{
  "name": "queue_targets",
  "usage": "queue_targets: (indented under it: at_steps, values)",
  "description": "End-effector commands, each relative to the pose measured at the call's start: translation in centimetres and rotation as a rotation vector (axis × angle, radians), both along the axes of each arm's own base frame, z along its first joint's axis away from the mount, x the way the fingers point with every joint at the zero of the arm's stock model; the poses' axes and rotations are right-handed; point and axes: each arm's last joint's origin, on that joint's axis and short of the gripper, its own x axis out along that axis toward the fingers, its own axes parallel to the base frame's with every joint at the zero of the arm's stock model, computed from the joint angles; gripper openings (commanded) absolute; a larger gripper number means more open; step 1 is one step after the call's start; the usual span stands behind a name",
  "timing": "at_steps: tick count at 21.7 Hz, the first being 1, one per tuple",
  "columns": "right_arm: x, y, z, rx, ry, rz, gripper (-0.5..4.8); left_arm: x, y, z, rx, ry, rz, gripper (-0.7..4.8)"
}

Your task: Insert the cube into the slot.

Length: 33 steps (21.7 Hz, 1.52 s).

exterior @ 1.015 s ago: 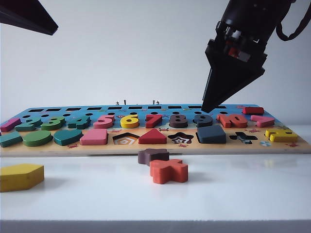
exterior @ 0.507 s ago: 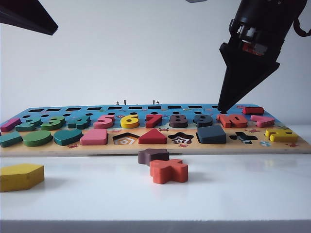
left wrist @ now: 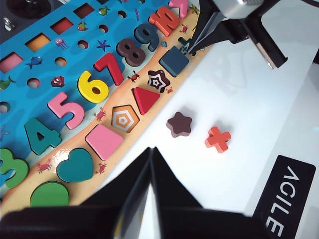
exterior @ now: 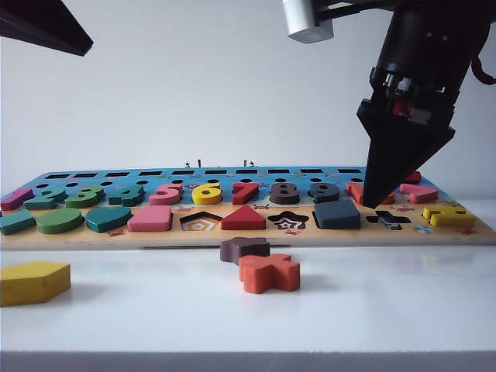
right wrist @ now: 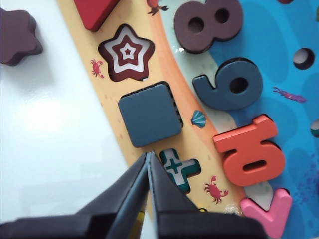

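Since a second ago the right gripper (exterior: 377, 203) has been shifting rightward and lower in the exterior view, from behind the dark numeral nine to just beside the board's near-right part, and its jaws have closed to a point holding nothing. Flat navy-blue square wooden cube (right wrist: 150, 114) is lying in the square slot (right wrist: 172, 102) of the wooden puzzle board (exterior: 248, 236), between the star-shaped cut-out (right wrist: 127, 54) and the cross-shaped cut-out (right wrist: 178, 168); a thin strip of checkered bottom is showing along one edge, and in the exterior view the cube (exterior: 336, 214) is standing slightly proud, so seating is looking incomplete, by my judgement. Right gripper (right wrist: 148, 155) is hovering just beside the cube's right edge, closed tips pointing down. Left gripper (left wrist: 151, 151) is staying well back over the white table (exterior: 387, 302), jaws pressed together, empty. Risks: a downward push landing off-centre could be tipping the cube out of its recess; a tip sliding sideways could be catching the cross cut-out's rim or nudging the board. The loose brown star block (exterior: 243, 248) and the orange cross block (exterior: 269, 272) are lying well apart, out of harm's way.
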Motion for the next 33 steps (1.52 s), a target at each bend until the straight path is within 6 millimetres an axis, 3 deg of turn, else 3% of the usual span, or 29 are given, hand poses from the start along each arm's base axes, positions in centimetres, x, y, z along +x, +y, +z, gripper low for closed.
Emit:
queue_targets:
  at_steps: [1,33]
  values:
    - [0.07,0.08,-0.03,0.003,-0.002,-0.003,-0.08,0.07,-0.06,0.26,-0.011,-0.019,-0.006,0.17]
    - [0.63,0.57,-0.81,0.000,0.002,-0.002,-0.08,0.07,-0.06,0.26,-0.012,-0.019,-0.007,0.17]
